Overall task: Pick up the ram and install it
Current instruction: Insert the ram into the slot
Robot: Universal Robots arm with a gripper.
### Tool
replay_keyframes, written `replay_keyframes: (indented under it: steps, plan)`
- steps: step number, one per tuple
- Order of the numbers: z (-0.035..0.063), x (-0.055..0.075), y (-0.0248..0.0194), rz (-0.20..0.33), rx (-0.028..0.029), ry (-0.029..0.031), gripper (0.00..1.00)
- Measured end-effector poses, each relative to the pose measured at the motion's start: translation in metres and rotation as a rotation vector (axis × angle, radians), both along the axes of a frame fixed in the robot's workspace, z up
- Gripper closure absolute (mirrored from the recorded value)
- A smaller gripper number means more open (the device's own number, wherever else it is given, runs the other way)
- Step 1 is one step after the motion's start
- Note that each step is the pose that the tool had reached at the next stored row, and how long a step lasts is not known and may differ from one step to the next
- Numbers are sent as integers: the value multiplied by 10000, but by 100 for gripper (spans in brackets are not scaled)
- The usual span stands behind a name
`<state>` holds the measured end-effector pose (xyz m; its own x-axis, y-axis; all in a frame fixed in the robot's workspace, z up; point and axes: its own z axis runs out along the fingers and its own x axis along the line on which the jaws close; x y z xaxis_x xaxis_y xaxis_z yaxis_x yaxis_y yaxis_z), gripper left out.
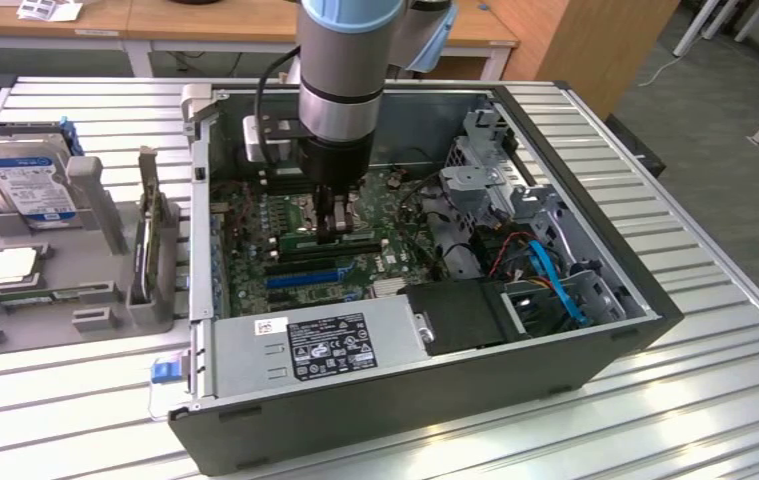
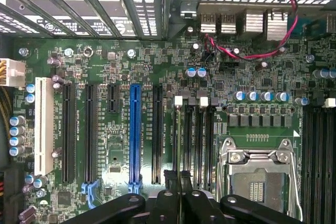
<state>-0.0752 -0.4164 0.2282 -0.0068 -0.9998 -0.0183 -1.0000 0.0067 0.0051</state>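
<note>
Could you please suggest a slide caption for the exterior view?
Gripper, shut on the ram, inside the open computer case at the memory slots.

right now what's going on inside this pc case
A robot arm is reaching down into the open computer case. Its gripper is shut on the ram, a thin green stick held on edge. It is low over the motherboard, at the black memory slots beside the processor socket. The ram looks lined up along one slot, but whether it is pressed home cannot be told.
</note>
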Motion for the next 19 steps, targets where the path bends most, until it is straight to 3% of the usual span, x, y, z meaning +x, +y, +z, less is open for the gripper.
replay_keyframes:
  steps: [19]
  plan:
    - [-16,-11,11,0,0,-1,88]
